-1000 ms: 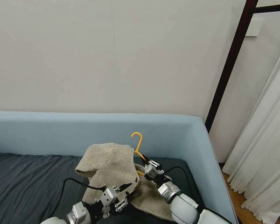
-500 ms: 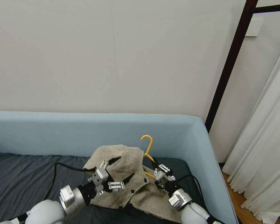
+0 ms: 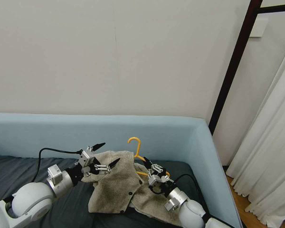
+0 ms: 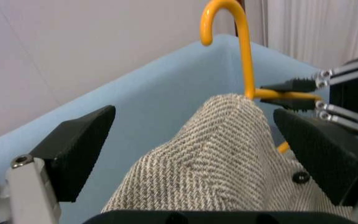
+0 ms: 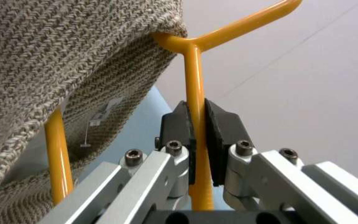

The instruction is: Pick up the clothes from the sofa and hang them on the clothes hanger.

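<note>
A beige knitted garment (image 3: 115, 183) is draped over an orange hanger (image 3: 135, 145) and rests on the sofa's dark seat (image 3: 33, 168). My right gripper (image 3: 153, 172) is at the garment's right side, shut on the hanger's orange bar (image 5: 195, 79) just below the hook, with its pads (image 5: 219, 128) pressed on it. My left gripper (image 3: 111, 152) is open at the garment's upper left edge. Its fingers (image 4: 76, 147) straddle the knitted shoulder (image 4: 216, 158) without touching it. The hook (image 4: 225, 18) rises beyond, and the right gripper (image 4: 328, 93) shows behind it.
The light blue sofa back (image 3: 47, 133) runs across and turns into a side arm (image 3: 206, 161) on the right. A black rack post (image 3: 232, 66) leans up the wall at the right, with white curtains (image 3: 270, 156) beside it.
My left gripper has let go of the garment, opened, and moved up and left to its edge. The hanger and the garment have shifted left.
</note>
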Controlling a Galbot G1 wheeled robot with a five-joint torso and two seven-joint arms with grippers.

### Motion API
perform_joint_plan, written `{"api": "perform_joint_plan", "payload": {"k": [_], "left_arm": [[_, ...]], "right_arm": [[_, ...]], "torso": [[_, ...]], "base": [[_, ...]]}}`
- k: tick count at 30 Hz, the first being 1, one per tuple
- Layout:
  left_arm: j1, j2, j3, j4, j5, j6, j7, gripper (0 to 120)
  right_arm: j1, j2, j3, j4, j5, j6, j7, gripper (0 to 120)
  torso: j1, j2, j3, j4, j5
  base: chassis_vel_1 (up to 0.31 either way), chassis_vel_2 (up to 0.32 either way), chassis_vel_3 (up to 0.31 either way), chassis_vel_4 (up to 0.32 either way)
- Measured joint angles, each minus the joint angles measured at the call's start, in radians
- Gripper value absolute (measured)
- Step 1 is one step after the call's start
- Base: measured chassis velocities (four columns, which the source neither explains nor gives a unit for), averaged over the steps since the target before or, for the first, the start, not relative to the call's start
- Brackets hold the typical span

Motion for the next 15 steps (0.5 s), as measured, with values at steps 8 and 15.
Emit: {"api": "perform_joint_plan", "payload": {"k": [8,15], "left_arm": [[-0.057,0.024,0.019,0.090,-0.008,-0.016,0.196,100],[-0.200,0.022,0.124,0.144,-0.051,-0.011,0.267,100]], "right_arm": [[0.009,0.007,0.014,-0.024,-0.077,0.043,0.000,5],[0.010,0.010,0.021,-0.031,-0.118,0.070,0.000,5]], "torso": [[0.000,0.000,0.000,0.0000,0.0001],[0.000,0.000,0.000,-0.0001,0.0002]], "base": [[0.000,0.000,0.000,0.000],[0.000,0.000,0.000,0.000]]}}
